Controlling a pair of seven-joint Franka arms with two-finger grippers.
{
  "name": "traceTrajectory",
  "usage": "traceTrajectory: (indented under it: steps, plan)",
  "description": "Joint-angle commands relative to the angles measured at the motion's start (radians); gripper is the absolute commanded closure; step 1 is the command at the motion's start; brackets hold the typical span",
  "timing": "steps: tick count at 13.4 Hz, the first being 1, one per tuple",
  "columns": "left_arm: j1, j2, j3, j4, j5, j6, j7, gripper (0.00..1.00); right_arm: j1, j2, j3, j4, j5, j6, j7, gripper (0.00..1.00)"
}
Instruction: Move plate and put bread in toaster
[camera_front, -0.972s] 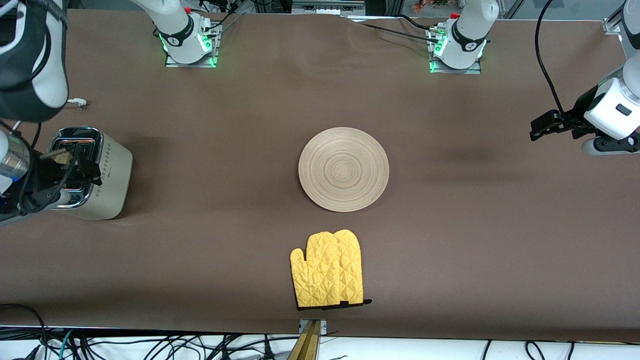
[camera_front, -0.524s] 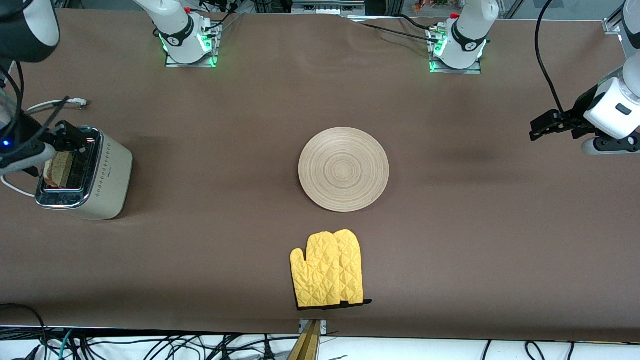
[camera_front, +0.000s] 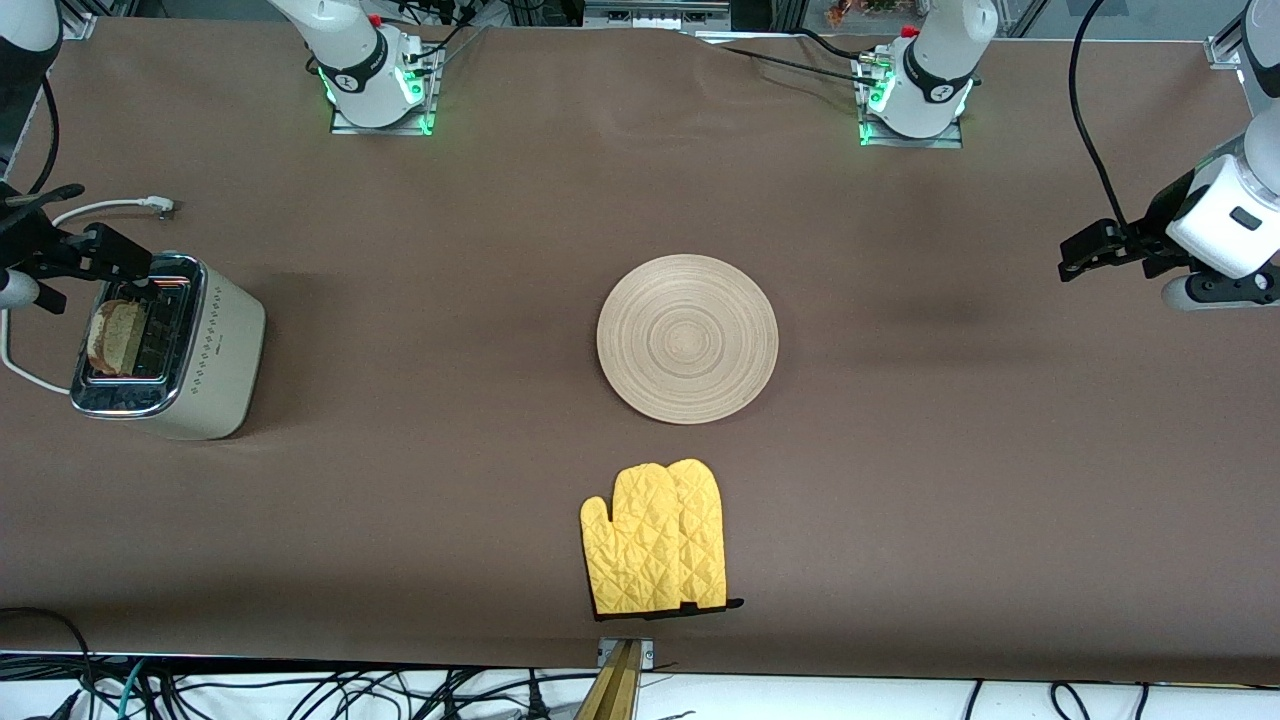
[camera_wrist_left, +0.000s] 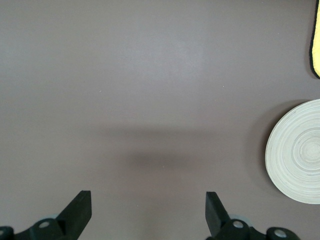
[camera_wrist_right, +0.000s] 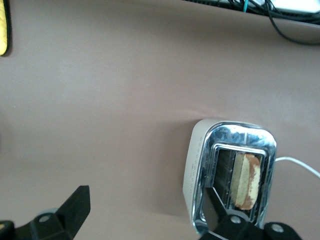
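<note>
Front view: you have the toaster standing at the right arm's end of the table, chrome top up, white cord trailing from it. The bread sits upright in one slot, its top edge showing above the chrome; the other slot looks dark, and you cannot tell more of it. The right gripper hangs over the table just beside the toaster's top, fingers spread, nothing between them. The plate lies flat mid-table, bare of contents. A yellow oven mitt lies nearer to the camera than the plate, apart from it. The left gripper waits over the left arm's end of the table, fingers apart, empty. Left wrist view: your left gripper shows both fingers wide over bare brown cloth; the plate and a sliver of mitt show at the edge. Right wrist view: the toaster is below, the bread standing in one slot.
</note>
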Motion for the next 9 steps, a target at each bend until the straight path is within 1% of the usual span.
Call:
traceTrajectory:
  steps: [1,6,9]
  plan:
    - [-0.002,-0.006,-0.004,0.011,0.039,-0.016,0.011,0.00,-0.023,-0.058,0.022,-0.072,0.016,-0.002,0.039,0.00]
    - [-0.001,-0.006,-0.004,0.011,0.039,-0.016,0.011,0.00,-0.021,-0.044,0.013,-0.054,0.004,-0.002,0.050,0.00]
    - [-0.002,-0.005,-0.004,0.011,0.039,-0.016,0.009,0.00,-0.021,-0.005,0.013,-0.013,0.003,-0.002,0.046,0.00]
